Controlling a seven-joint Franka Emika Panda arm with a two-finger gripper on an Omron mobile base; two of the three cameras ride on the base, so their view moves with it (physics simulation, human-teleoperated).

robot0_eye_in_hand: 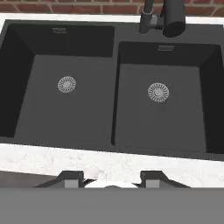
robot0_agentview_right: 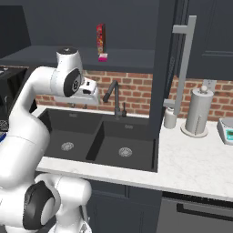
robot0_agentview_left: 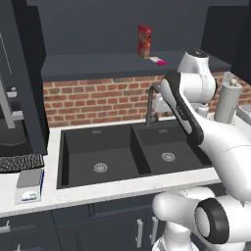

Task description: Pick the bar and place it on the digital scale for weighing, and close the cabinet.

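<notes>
The cabinet [robot0_agentview_left: 98, 29] on the wall stands open, one door [robot0_agentview_right: 166, 68] swung out to the right with its long silver handle. On the inner shelf lies the small pink bar [robot0_agentview_left: 158, 61] [robot0_agentview_right: 103, 57], just right of a tall red carton [robot0_agentview_left: 144, 41]. At the far left of the counter, near the front edge, sits the digital scale [robot0_agentview_left: 29, 185], white-grey with a blue side. My gripper [robot0_eye_in_hand: 113, 179] hangs over the front of the sink, well below the shelf. It points down and is open, with nothing between its fingertips [robot0_eye_in_hand: 72, 177].
A black double sink [robot0_agentview_left: 122, 152] with a dark faucet [robot0_agentview_right: 113, 95] fills the counter under the arm. A speckled mat [robot0_agentview_left: 19, 163] lies behind the scale. A paper towel roll [robot0_agentview_right: 198, 111] and a small white device [robot0_agentview_right: 226, 129] stand on the right counter.
</notes>
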